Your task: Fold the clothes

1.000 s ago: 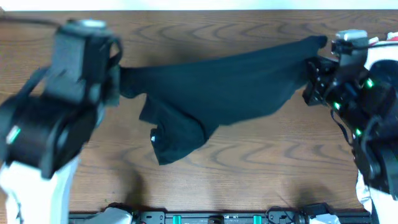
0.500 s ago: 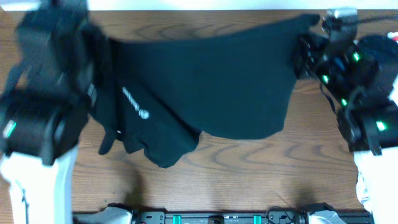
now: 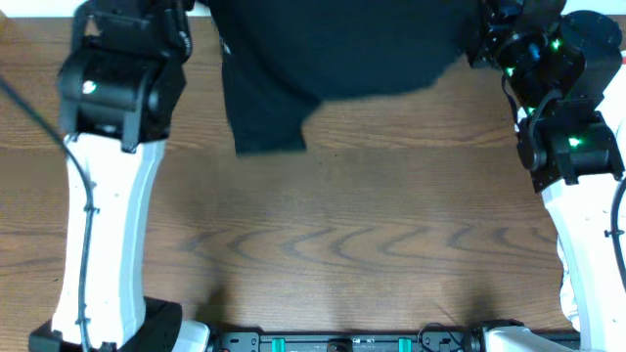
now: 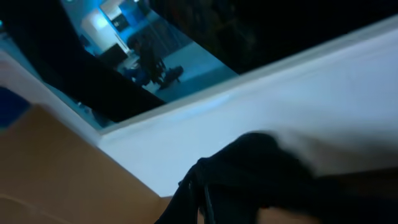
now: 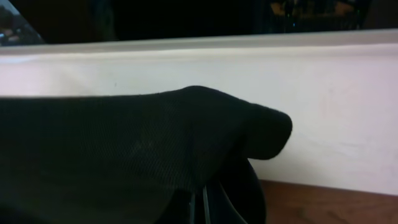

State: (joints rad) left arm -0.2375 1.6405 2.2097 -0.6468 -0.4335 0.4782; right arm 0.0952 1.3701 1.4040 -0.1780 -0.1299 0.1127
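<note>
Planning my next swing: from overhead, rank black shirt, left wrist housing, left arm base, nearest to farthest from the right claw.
1. black shirt, gripped by the right claw, top.
2. left wrist housing, upper left.
3. left arm base, bottom-left corner.

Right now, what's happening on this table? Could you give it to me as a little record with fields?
Item: black soft-fabric shirt, spread wide along the table's far edge
Left hand: closed on one end of the shirt
Right hand: closed on the other end
Loose part: a flap on the left side reaches toward the near side
Surface: brown wooden table
Folded: not yet
Logo: not visible
</note>
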